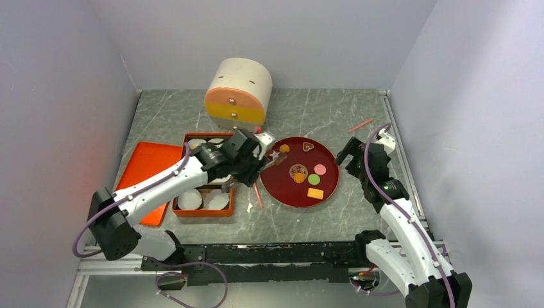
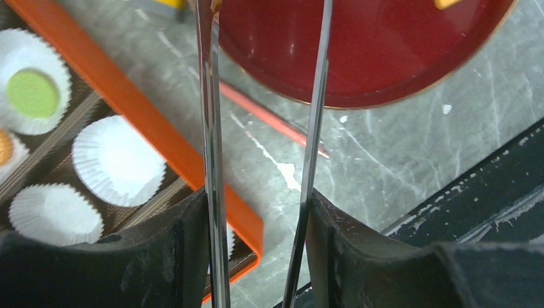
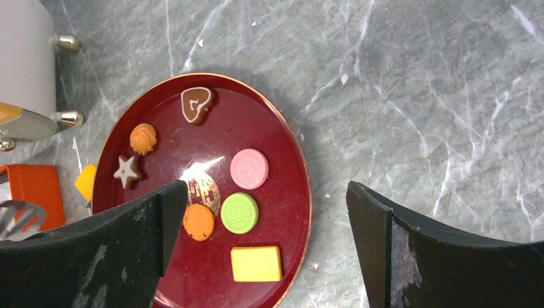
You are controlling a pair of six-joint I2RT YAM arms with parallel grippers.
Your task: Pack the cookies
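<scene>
Tongs (image 2: 212, 128) pinched in left claw (image 2: 258, 196), orange box (image 1: 202, 213) beside; right claw (image 3: 266, 192) spread beside plate of cookies (image 3: 249, 169)

The table (image 3: 417, 96) looks like grey stone with white veins, smooth, with a soft sheen. The plate (image 3: 285, 192) is dark red and very glossy, like lacquer — a bright spot of light sits on it — with a thin golden rim. The pink cookie (image 3: 249, 169) and the green cookie (image 3: 239, 212) are matt, with a pressed pattern. The tongs (image 2: 212, 128) are polished metal, almost like a mirror. The cup liners (image 2: 115, 160) are white pleated paper, matt. The box (image 2: 147, 125) has a smooth orange rim. The fingers (image 3: 83, 256) of the right gripper (image 3: 264, 192) are matt black, scuffed pale at the edges.
</scene>
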